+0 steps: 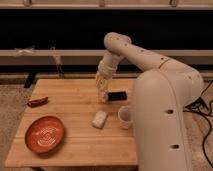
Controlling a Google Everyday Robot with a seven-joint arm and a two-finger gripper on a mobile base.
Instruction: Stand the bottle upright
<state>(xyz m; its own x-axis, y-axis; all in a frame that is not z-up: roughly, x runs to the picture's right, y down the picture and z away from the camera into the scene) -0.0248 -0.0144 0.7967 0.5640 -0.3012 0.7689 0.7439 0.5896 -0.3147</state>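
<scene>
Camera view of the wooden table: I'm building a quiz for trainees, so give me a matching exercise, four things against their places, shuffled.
Things:
1. pincer
2. orange plate
3. cup
4. black flat object

Places:
A. front left of the table
B. in the air above the table, far middle in the picture
C. just right of the pincer
D. right of the whitish lump

Pairs: 1-B, 2-A, 3-D, 4-C
</scene>
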